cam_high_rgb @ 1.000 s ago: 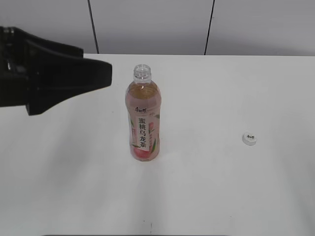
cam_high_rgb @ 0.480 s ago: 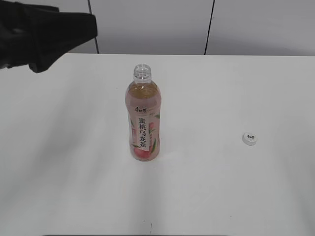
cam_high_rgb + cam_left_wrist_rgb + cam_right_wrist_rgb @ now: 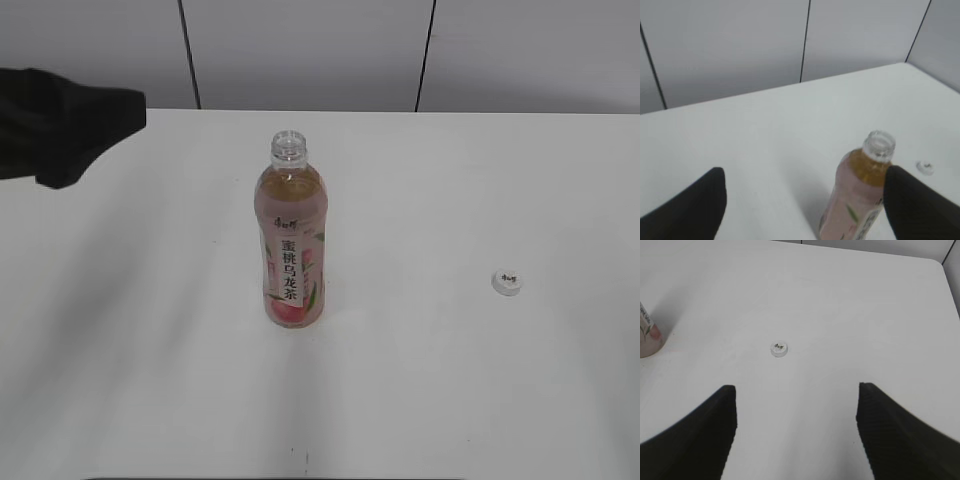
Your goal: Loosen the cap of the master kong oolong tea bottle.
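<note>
Left end effector (image 3: 805, 200) is mostly cut off in the outside view, just a dark blurry lump at the left edge, well apart from the bottle. Its wrist camera catches two black rounded finger tips, spread wide with the bottle's upper part visible between them but not held, and the bottle's lower half drops out of that frame. Right end effector (image 3: 795, 425) doesn't show in the outside view at all; its own camera has two matte black fingers spread wide, empty.

The bottle (image 3: 292, 245) stands upright mid-surface, clear plastic, pale amber tea, pink peachy label with a white strip of black characters. Threaded neck is bare and open. The cap (image 3: 507, 282), small, round, white with tiny dark print, lies flat on the smooth white surface (image 3: 450, 390), well off to the bottle's right.
</note>
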